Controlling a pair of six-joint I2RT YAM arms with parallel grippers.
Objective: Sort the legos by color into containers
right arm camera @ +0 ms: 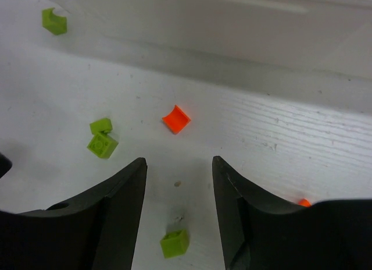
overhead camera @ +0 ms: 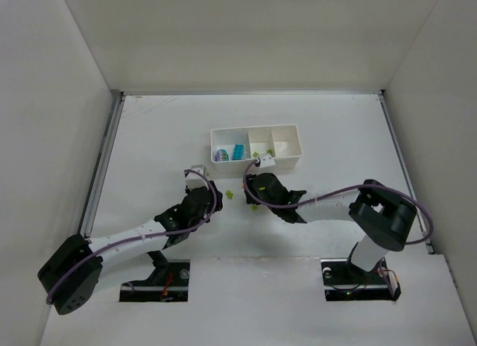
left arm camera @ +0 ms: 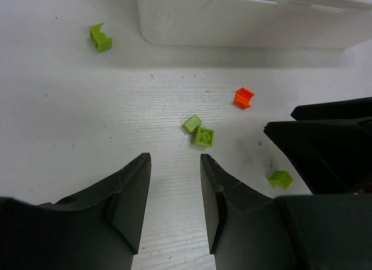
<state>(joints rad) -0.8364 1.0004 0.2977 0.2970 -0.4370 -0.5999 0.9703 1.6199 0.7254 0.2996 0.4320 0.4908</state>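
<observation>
Tiny lime green plastic bricks and two orange plastic bricks lie loose on the white desk, near the white rectangular plastic tray, below the left claw and right claw, both slightly parted and empty.

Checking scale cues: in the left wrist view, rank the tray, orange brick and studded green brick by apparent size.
1. Tray, by far the largest.
2. Studded green brick and orange brick: about alike, and the green one is nearer the camera, so unranked.
</observation>
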